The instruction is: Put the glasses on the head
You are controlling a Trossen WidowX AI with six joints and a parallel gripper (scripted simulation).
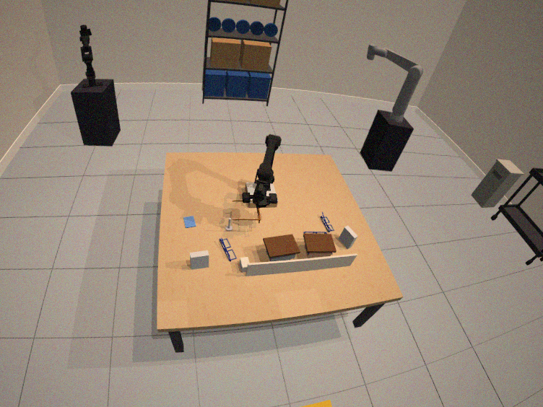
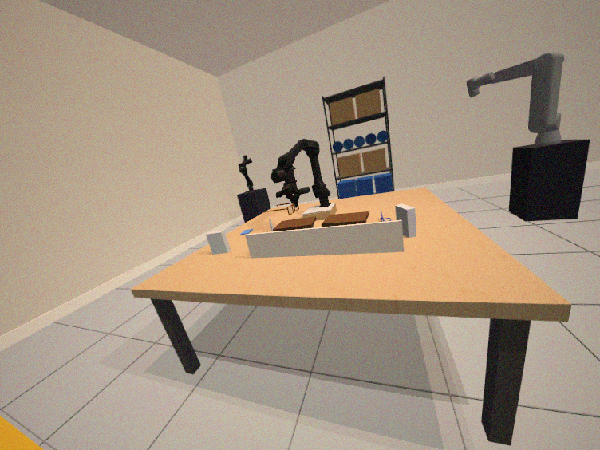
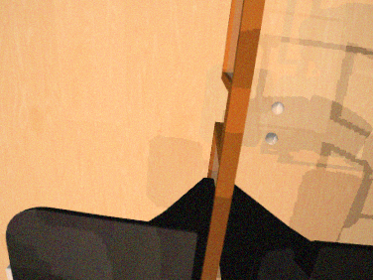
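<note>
My gripper (image 1: pixel 259 209) (image 2: pixel 292 199) (image 3: pixel 214 190) is shut on the tortoiseshell glasses (image 1: pixel 243 219) (image 2: pixel 290 209) (image 3: pixel 239 114) and holds them in the air, a little above the table left of the arm's base. In the wrist view the orange-brown frame runs up from between the dark fingers, with two small white nose pads beside it. Two brown-topped display blocks (image 1: pixel 281 245) (image 1: pixel 319 242) (image 2: pixel 294 223) (image 2: pixel 345 218) stand behind a low white wall (image 1: pixel 302 264) (image 2: pixel 324 239), in front and to the right of the gripper. I cannot see a green tag in any view.
A small grey stand (image 1: pixel 228 225) is just below and left of the held glasses. Blue glasses (image 1: pixel 227 248) (image 1: pixel 326 221) lie on the table. A blue cloth (image 1: pixel 189 221) lies at the left. White blocks (image 1: pixel 199 259) (image 1: pixel 347 236) stand at either side.
</note>
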